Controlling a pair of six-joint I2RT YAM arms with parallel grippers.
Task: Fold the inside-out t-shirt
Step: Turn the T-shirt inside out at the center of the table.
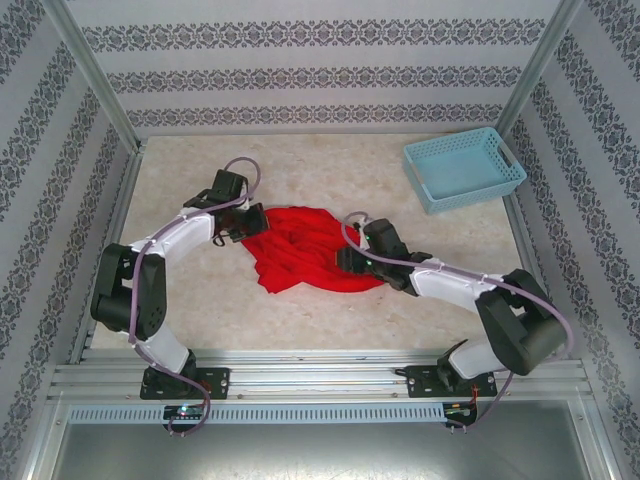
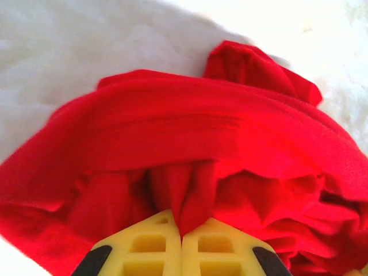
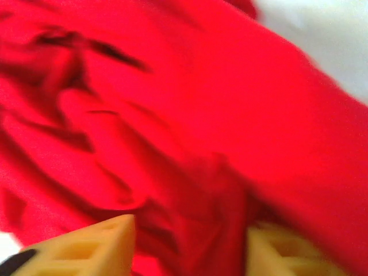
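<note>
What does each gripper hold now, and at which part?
The left gripper pinches a fold on the left side of the t-shirt. The right gripper is open around cloth, not clamped.

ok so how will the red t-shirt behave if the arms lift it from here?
Probably floppy: the t-shirt lies in a crumpled heap of soft folds, so it should sag from any grip point. Likely light: the left gripper is shut on one thin pinched fold. The right gripper is open around bunched cloth, so extra layers may lift too.
</note>
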